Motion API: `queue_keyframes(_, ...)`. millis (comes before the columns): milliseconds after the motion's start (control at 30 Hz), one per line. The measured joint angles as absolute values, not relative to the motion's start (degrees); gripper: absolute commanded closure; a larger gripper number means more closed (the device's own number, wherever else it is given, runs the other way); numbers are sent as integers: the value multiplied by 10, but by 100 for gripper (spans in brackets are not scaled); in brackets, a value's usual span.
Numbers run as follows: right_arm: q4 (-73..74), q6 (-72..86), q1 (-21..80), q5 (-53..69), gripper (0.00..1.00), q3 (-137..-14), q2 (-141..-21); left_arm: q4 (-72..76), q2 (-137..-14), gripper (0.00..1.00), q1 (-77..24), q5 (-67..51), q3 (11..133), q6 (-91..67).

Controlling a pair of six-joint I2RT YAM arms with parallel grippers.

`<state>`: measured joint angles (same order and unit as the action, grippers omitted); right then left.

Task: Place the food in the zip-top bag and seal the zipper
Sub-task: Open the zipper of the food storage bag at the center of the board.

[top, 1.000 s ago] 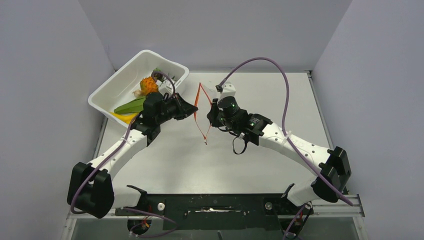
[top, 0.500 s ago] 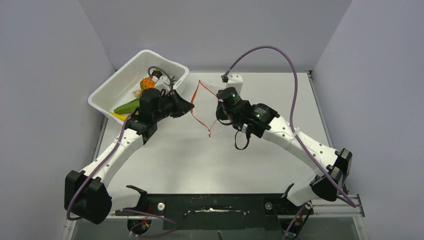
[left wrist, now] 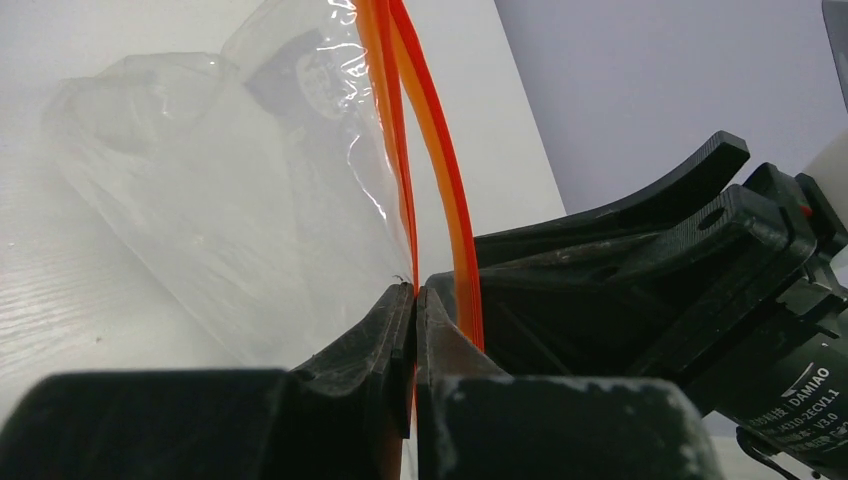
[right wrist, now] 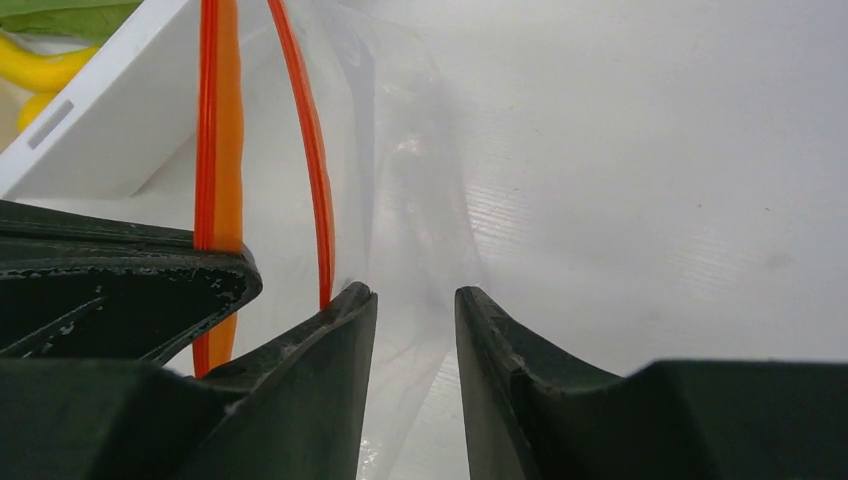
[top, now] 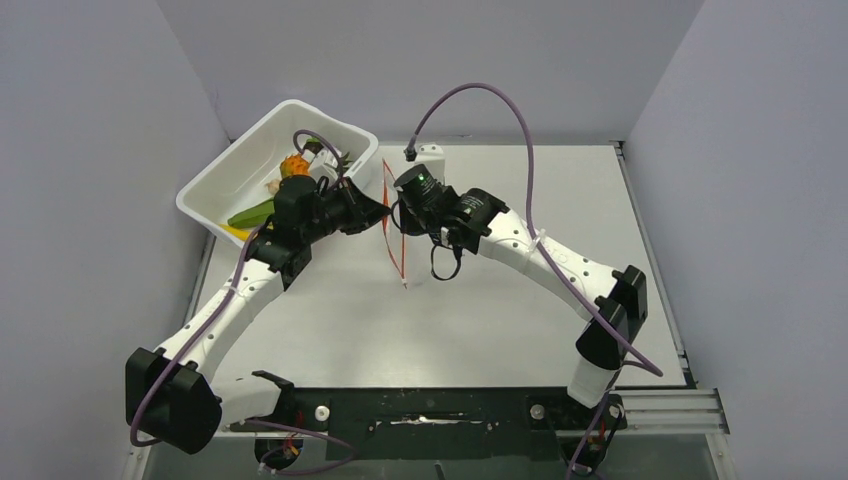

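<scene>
The zip-top bag [left wrist: 230, 180] hangs clear and floppy over the table, between the two arms. Its zipper [top: 396, 250] shows as two red strips standing slightly apart. My left gripper [left wrist: 413, 292] is shut on one zipper strip [left wrist: 400, 150]. My right gripper [right wrist: 412, 300] faces it closely, jaws open, with only clear bag film showing in the gap; the other strip [right wrist: 310, 170] runs just outside its left finger. The food lies in the white tub [top: 250, 140]: an orange pineapple [top: 293, 165], a green leaf [top: 250, 213] and a yellow banana [right wrist: 30, 70].
The tub sits at the table's far left corner, just behind the left gripper [top: 380, 213]. The right gripper [top: 398, 212] almost touches the left one. Grey walls close in the table on three sides. A purple cable [top: 500, 100] arcs over the right arm.
The right gripper has opened, let go of its zipper strip and moved left toward the left gripper. The bag's mouth has narrowed. The left gripper stays shut on its strip.
</scene>
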<state>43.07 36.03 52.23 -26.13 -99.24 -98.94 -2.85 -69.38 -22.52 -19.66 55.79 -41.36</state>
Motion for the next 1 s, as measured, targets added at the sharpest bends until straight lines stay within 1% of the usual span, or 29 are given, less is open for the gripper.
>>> queue_keyframes(267,424,364,522,-233,59,-992,-989,-31,-694,100,-225,-197,558,-413)
queue_keyframes(367,423,367,522,-229,52,-991,-980,-34,-694,100,-225,-196,562,-412)
queue_keyframes(433,416,370,522,-226,49,-982,-965,-37,-694,100,-225,-195,565,-411)
queue_keyframes(633,390,376,522,-215,47,-971,-925,-42,-694,100,-225,-194,575,-410)
queue_keyframes(767,380,378,522,-204,43,-968,-925,-42,-694,100,-225,-195,576,-410)
queue_keyframes(1000,378,379,517,-201,43,-965,-946,-45,-694,100,-225,-195,576,-410)
